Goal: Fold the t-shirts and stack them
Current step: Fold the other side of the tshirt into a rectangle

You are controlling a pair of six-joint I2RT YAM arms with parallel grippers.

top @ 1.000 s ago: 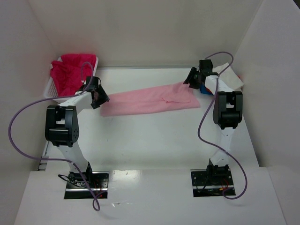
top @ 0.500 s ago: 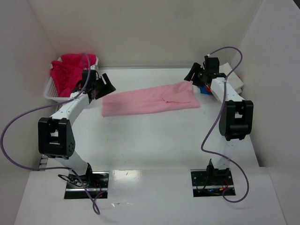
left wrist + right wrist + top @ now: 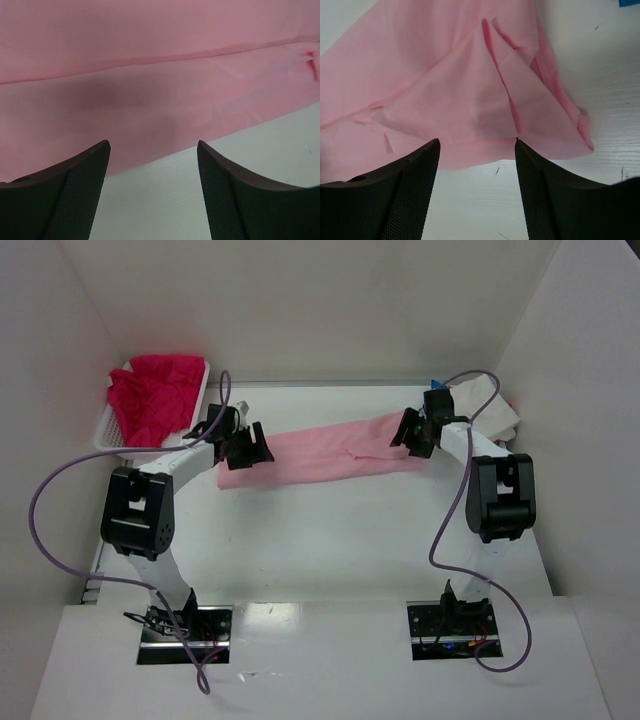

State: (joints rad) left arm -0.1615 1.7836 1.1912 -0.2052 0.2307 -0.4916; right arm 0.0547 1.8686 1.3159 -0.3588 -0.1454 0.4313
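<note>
A light pink t-shirt (image 3: 330, 452) lies folded into a long band across the far middle of the table. My left gripper (image 3: 250, 448) is open and empty, just above the band's left end; the left wrist view shows the pink cloth (image 3: 150, 75) ahead of its fingers. My right gripper (image 3: 413, 437) is open and empty over the band's right end, where the right wrist view shows a sleeve fold (image 3: 485, 90). A magenta-red shirt (image 3: 155, 395) is bunched in the basket. White cloth (image 3: 490, 405) and a scrap of blue (image 3: 436, 385) show behind the right arm.
The white lattice basket (image 3: 108, 430) stands at the far left corner. White walls close in the table at the back and both sides. Purple cables loop from both arms. Bare white table (image 3: 320, 540) lies in front of the pink shirt.
My left gripper has swung right from the basket side onto the shirt's left end. My right gripper has come back toward me over the shirt's right end. The shirt lies as before.
</note>
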